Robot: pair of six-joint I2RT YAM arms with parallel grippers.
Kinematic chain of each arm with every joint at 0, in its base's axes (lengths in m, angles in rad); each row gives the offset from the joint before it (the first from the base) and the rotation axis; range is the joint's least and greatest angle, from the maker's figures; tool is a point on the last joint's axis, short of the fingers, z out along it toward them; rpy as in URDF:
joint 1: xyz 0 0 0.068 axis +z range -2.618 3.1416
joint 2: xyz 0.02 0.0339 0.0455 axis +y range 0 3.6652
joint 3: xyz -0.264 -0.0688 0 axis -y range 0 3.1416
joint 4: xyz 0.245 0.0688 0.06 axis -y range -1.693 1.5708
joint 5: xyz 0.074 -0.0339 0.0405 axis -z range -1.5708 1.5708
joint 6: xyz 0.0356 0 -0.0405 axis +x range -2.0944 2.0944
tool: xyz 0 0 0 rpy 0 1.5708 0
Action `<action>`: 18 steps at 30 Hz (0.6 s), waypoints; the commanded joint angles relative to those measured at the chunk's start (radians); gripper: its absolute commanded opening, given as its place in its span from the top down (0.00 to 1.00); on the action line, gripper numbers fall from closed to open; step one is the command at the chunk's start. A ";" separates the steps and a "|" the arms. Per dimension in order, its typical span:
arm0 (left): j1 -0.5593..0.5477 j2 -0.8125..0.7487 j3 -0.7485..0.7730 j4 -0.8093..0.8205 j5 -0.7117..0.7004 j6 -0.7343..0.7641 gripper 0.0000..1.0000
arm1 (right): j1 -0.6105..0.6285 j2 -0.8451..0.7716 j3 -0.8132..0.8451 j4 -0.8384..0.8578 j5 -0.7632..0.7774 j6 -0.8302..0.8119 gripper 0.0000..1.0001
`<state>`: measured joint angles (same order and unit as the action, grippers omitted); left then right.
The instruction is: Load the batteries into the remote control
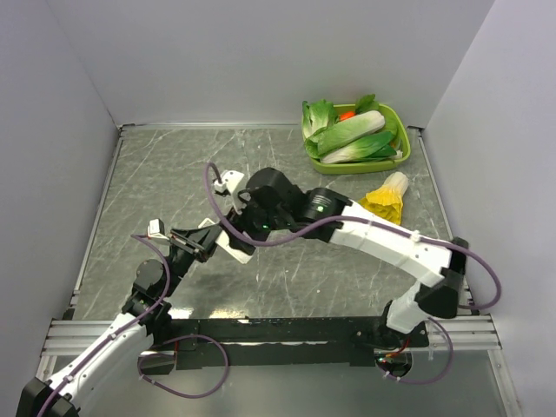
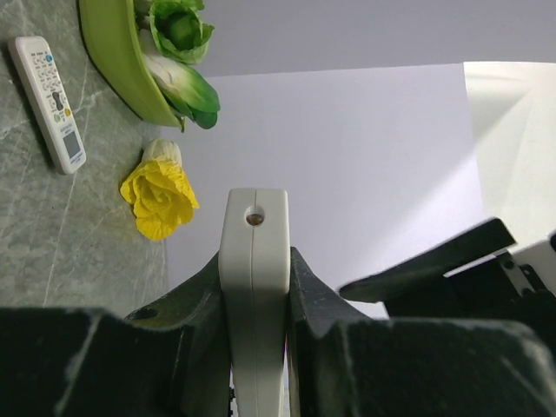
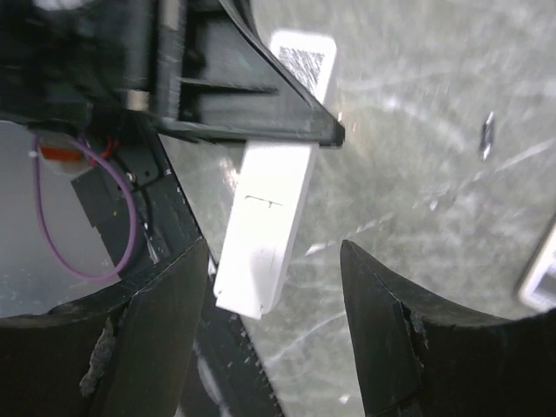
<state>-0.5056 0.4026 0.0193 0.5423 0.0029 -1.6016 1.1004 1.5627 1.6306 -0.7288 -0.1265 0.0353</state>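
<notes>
The slim white remote control (image 2: 254, 287) is held edge-on between the fingers of my left gripper (image 2: 254, 347), lifted above the table. In the top view it shows as a white bar (image 1: 236, 248) at my left gripper (image 1: 208, 241). My right gripper (image 3: 274, 252) is open, its jaws astride the near end of the remote's plain back (image 3: 269, 217) without touching it. In the top view my right gripper (image 1: 243, 226) sits just above the remote. Only one battery is in view.
A wider white remote with coloured buttons (image 2: 48, 100) lies on the table, its edge also in the right wrist view (image 3: 539, 269). A green bowl (image 1: 352, 167) of leafy vegetables stands at the back right, with a yellow cabbage (image 1: 387, 198) beside it. A small dark battery (image 3: 486, 137) lies on the table.
</notes>
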 commanded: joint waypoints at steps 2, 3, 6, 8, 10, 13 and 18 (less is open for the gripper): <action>-0.004 -0.019 -0.122 0.021 0.026 -0.001 0.98 | -0.002 -0.214 -0.119 0.138 -0.122 -0.242 0.28; -0.004 -0.022 -0.116 0.009 0.029 0.000 0.98 | -0.002 -0.255 -0.148 0.155 -0.158 -0.274 0.28; -0.004 -0.024 -0.094 -0.022 0.051 0.011 0.97 | 0.001 -0.338 -0.273 0.186 -0.244 -0.418 0.28; -0.004 -0.021 -0.079 -0.037 0.060 0.017 0.97 | 0.004 -0.377 -0.354 0.236 -0.288 -0.489 0.27; -0.004 -0.012 -0.075 -0.031 0.075 0.020 0.97 | 0.006 -0.432 -0.411 0.307 -0.340 -0.565 0.27; -0.004 -0.001 -0.065 -0.028 0.098 0.022 0.97 | 0.010 -0.469 -0.491 0.356 -0.384 -0.653 0.26; -0.004 0.019 -0.038 -0.028 0.140 0.022 0.96 | 0.030 -0.443 -0.534 0.368 -0.427 -0.820 0.25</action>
<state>-0.5056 0.4107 0.0193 0.4915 0.0929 -1.5833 1.1095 1.1187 1.1034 -0.4473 -0.4709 -0.5884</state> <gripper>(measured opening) 0.276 0.751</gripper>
